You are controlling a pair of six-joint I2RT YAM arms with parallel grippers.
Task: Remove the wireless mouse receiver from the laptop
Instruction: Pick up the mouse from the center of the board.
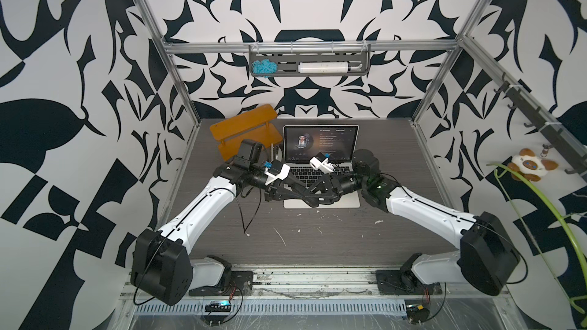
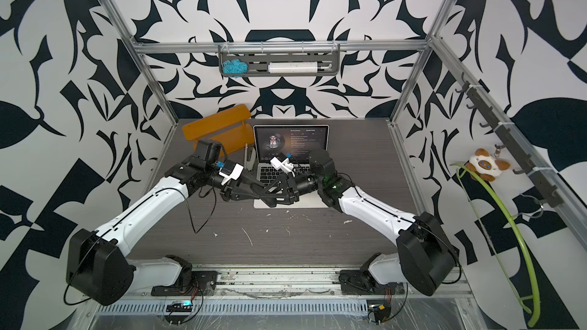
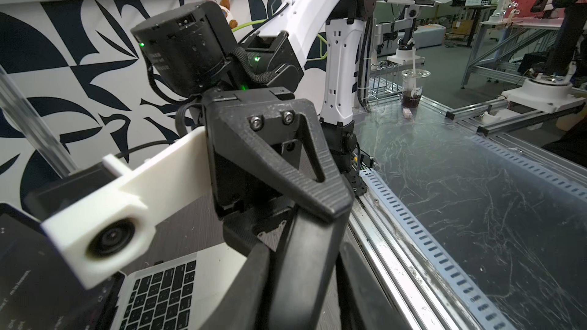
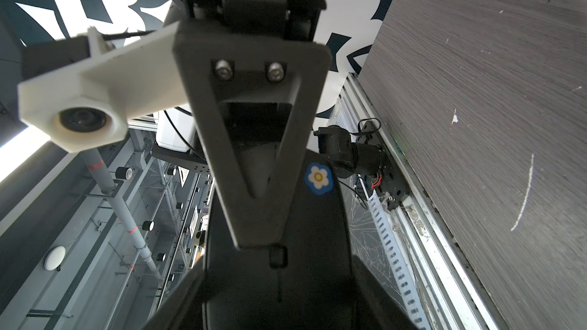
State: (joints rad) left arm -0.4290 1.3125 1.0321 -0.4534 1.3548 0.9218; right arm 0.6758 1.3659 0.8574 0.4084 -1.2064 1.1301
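My left pincer (image 1: 309,200) and right pincer (image 1: 287,192) cross over the front half of the laptop (image 1: 317,144), mid-tabletop (image 1: 317,242). Both are partly open. The receiver is hidden, so neither arm is clearly nearer.

Slim silver laptop (image 1: 320,146) set open on the grey wood-grain table (image 1: 317,242), toward the back, orange plastic stand (image 1: 241,128) laid to its rear left, thin pale piece (image 1: 277,153) seemingly stood between them.
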